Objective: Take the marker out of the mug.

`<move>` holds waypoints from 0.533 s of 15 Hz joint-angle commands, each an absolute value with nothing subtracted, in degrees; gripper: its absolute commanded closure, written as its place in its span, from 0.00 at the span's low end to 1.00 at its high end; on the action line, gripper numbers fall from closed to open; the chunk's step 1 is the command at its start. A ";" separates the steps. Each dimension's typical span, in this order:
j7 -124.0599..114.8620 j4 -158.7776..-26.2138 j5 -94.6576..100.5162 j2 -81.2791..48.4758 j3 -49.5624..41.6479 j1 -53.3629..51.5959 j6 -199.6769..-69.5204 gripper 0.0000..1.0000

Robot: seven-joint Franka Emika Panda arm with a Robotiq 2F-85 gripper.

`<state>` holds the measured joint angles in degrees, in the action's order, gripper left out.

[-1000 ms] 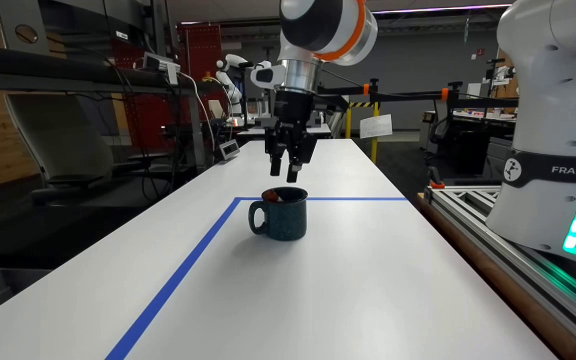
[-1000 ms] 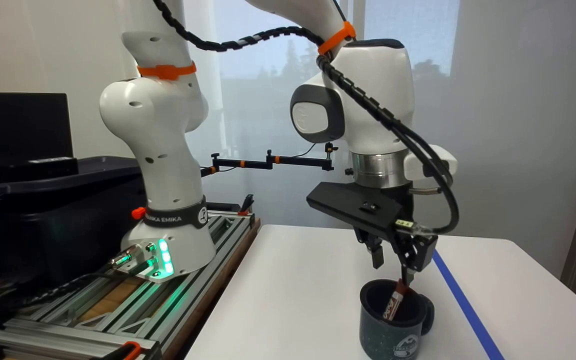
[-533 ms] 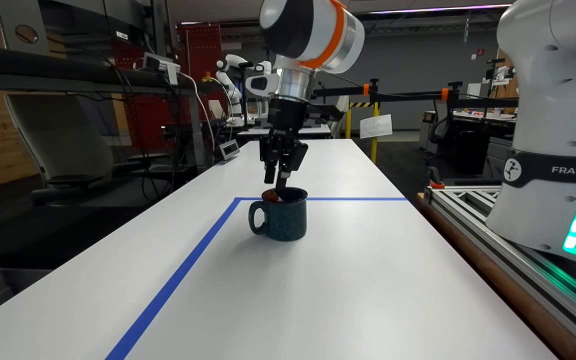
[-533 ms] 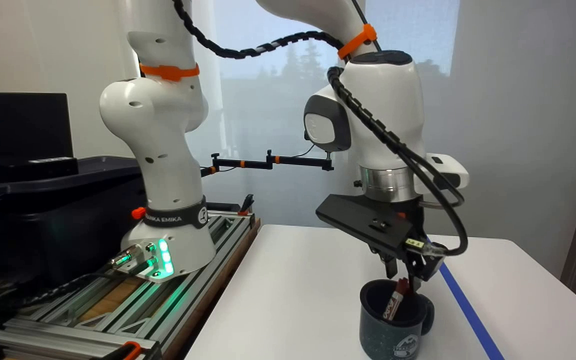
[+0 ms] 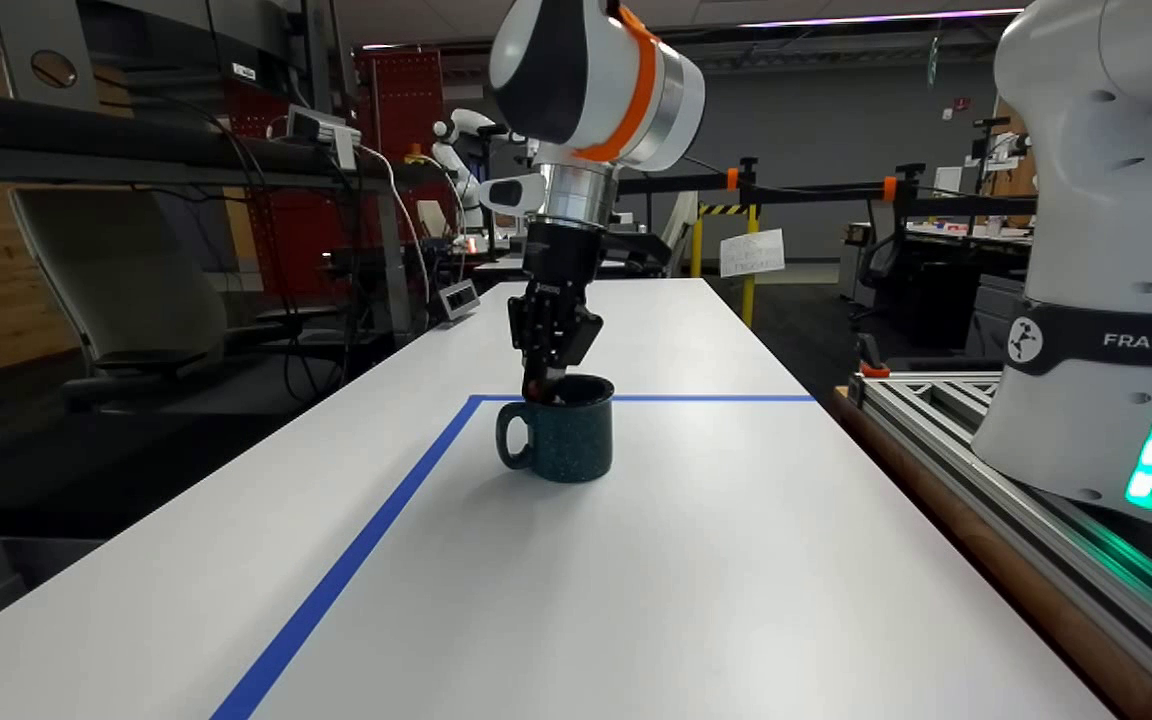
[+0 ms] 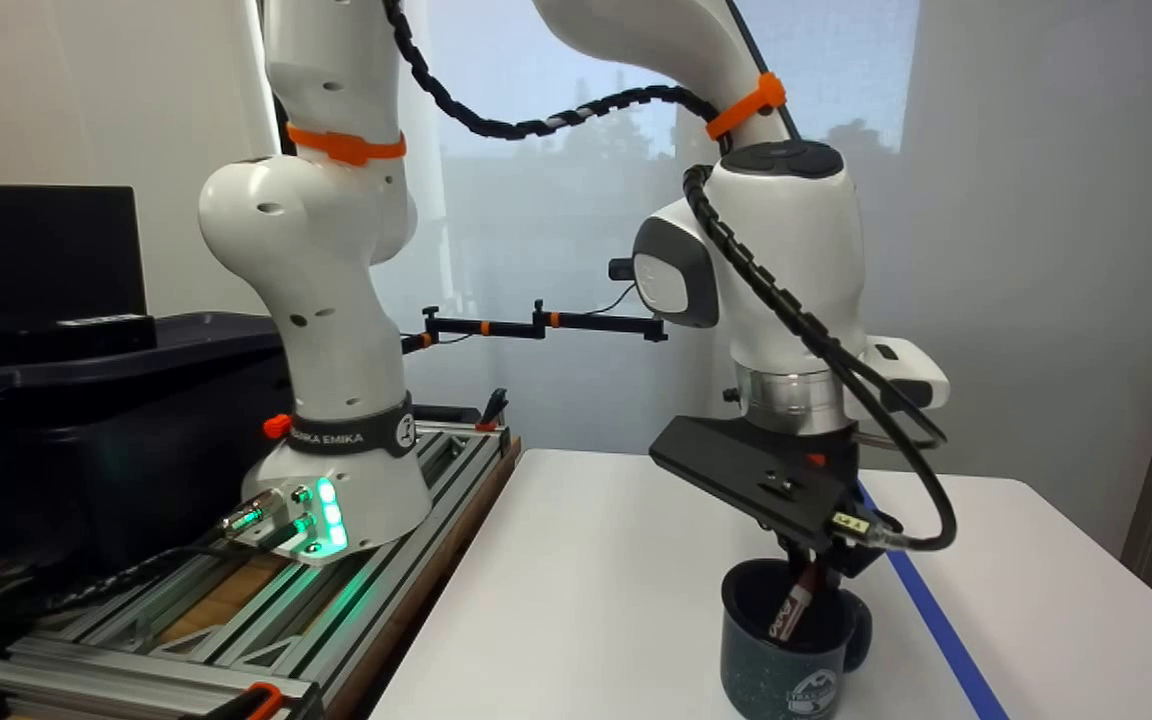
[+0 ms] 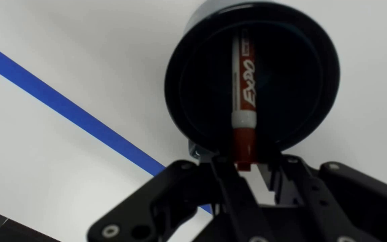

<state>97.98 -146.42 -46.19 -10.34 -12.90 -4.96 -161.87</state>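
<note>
White table (image 5: 696, 580): my gripper (image 7: 246, 156) is lower now, at the speckled mug (image 5: 573, 445).
Fingers (image 7: 230, 178): newly squeezed in, hugging the red cap (image 7: 245, 144).
Expo marker (image 7: 244, 84): ready, I think, to lift.

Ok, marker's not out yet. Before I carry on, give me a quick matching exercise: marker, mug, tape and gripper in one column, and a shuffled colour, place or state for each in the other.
Column one
1. marker
2. mug
3. tape
4. gripper

Column two
A. Blue, running flat along the tabletop
B. Straddling the red cap; whether it has gripped is unclear
C. Dark teal, standing upright
D. Leaning, its lettered part inside the mug

Pairs: 1-D, 2-C, 3-A, 4-B
</note>
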 commanded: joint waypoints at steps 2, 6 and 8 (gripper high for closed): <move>101.98 -144.81 -50.17 -12.22 -11.76 -3.86 -162.86 0.99; 101.54 -146.05 -49.20 -10.23 -12.37 -4.13 -162.09 0.95; 100.42 -147.05 -47.40 -8.31 -13.20 -4.16 -160.42 0.95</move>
<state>100.49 -145.54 -48.49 -10.88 -12.53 -4.40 -161.82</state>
